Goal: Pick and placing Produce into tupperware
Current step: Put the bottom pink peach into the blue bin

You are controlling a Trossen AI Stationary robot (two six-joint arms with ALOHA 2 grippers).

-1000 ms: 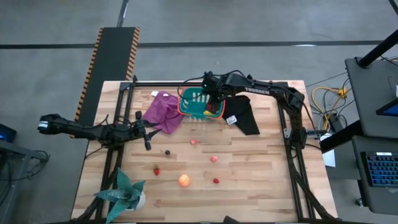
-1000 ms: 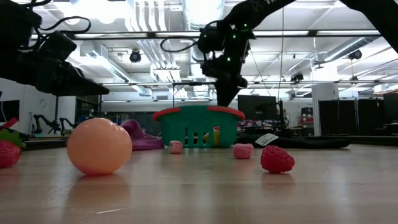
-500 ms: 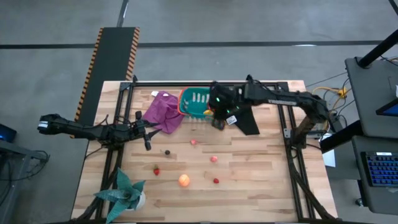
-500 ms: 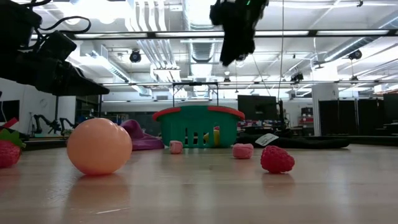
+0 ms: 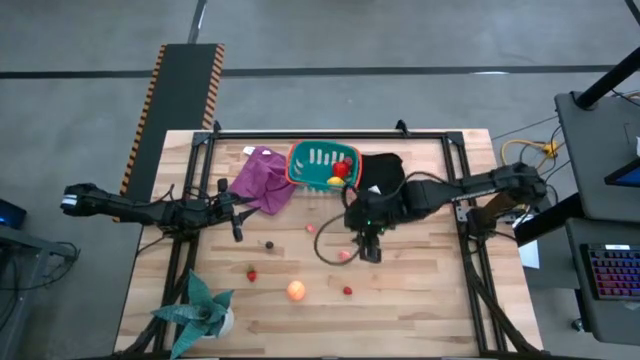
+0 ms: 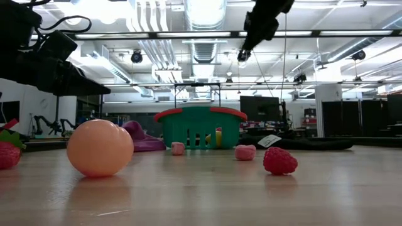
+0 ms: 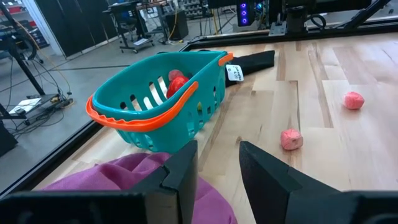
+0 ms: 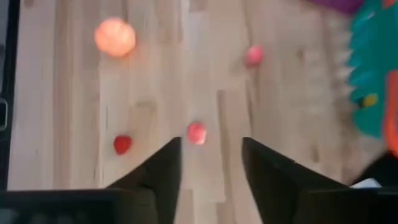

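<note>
The right gripper has swung away from the tupperware and now hangs with its fingers apart, holding nothing, over a pink piece well in front of the tupperware. The left gripper waits, jaws apart, just left of the tupperware. A red pepper and lemon lie inside it.

Table: pale slightly shiny wood planks. Tupperware: glossy slotted plastic. Purple cloth: soft, crumpled. Peach ball: smooth, slight sheen. Raspberry: bumpy.

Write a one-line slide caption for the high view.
Right gripper hovers open above a pink piece, tupperware behind.
</note>
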